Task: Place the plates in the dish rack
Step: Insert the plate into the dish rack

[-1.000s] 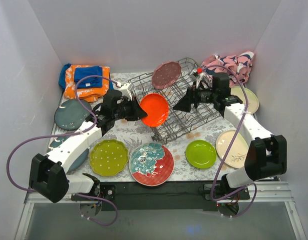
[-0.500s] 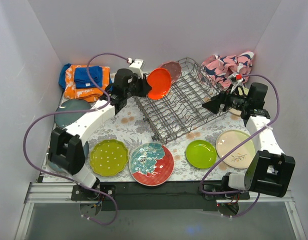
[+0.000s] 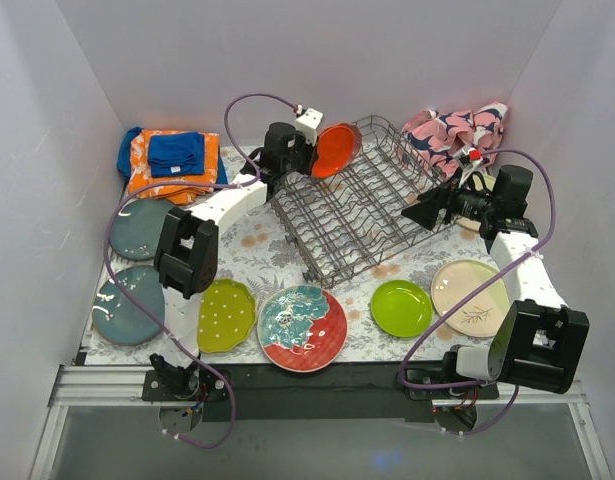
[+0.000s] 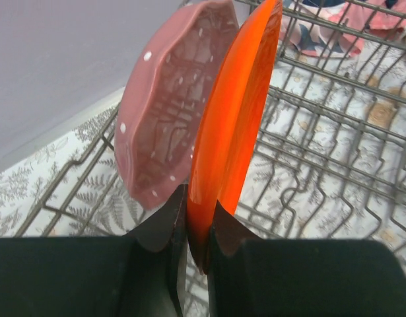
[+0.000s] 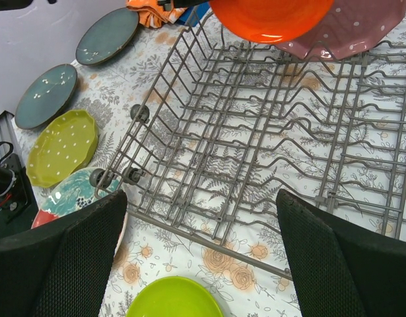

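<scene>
The left gripper [image 4: 197, 232] pinched the orange plate [image 4: 232, 119] by its lower rim, holding it on edge over the far left corner of the dish rack [image 3: 357, 215], just beside the pink plate [image 4: 166, 105] standing there. The right gripper [image 5: 201, 231] hovered at the rack's right side, fingers spread wide with nothing between them. In front of the rack lay the lime plate [image 3: 401, 307], the cream plate [image 3: 471, 293] and the floral plate [image 3: 302, 327].
</scene>
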Controlling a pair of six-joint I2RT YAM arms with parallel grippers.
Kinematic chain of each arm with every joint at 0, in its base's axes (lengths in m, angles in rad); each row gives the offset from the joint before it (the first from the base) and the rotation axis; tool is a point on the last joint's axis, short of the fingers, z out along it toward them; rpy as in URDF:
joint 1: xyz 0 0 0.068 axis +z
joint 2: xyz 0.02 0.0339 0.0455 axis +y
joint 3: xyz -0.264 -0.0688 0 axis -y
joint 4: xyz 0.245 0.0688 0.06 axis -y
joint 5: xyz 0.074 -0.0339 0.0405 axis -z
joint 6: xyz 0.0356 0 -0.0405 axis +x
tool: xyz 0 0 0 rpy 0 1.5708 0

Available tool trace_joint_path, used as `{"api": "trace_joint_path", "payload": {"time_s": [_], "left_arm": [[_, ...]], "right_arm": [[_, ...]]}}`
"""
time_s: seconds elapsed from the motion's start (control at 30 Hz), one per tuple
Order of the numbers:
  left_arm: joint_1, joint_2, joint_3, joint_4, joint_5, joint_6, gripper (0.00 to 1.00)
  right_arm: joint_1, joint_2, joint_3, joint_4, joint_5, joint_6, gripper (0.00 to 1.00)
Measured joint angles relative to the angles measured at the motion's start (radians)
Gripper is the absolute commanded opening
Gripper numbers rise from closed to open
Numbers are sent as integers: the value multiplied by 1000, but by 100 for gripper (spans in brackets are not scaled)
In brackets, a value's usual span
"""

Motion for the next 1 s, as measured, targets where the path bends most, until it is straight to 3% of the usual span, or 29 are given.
{"api": "trace_joint_path", "payload": {"time_s": [0.2,1.0], "left_arm": [[0,108,97,32,-37,51,0],[-13,280,192,95,-90,107,0]], "right_arm": [[0,0,0,4,-5,0,98],[0,1,0,4,-26,0,98]]}}
